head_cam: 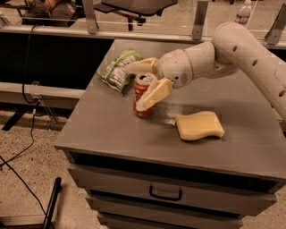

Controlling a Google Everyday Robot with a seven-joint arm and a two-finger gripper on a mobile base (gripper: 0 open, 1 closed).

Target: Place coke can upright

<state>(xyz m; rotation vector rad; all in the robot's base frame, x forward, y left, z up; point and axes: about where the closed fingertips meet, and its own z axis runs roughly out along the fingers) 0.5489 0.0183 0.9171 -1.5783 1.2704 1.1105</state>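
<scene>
Red coke can (pixel 140 91) stands at centre-left of the frame on the grey cabinet top (pixel 111 129), long axis vertical, silver top up. The gripper (pixel 135 86) straddles it; it has let go. Placement looks nearly done, and 1 move remains: a clean withdrawal without tipping.

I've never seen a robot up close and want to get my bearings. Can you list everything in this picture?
coke can: one, red with a silver top, upright on the cabinet top, left of centre.
snack bag: one, green and white, lying behind and left of the can.
sponge: one, yellow, wavy-edged, flat to the right of the can.
cabinet: one, grey, with drawers in front.
bottle: one, clear, in the background at the far right.
cables: at least two, black, trailing to the floor at left.
arm: one, white, reaching in from the right.
gripper: one, cream, around the coke can.
</scene>
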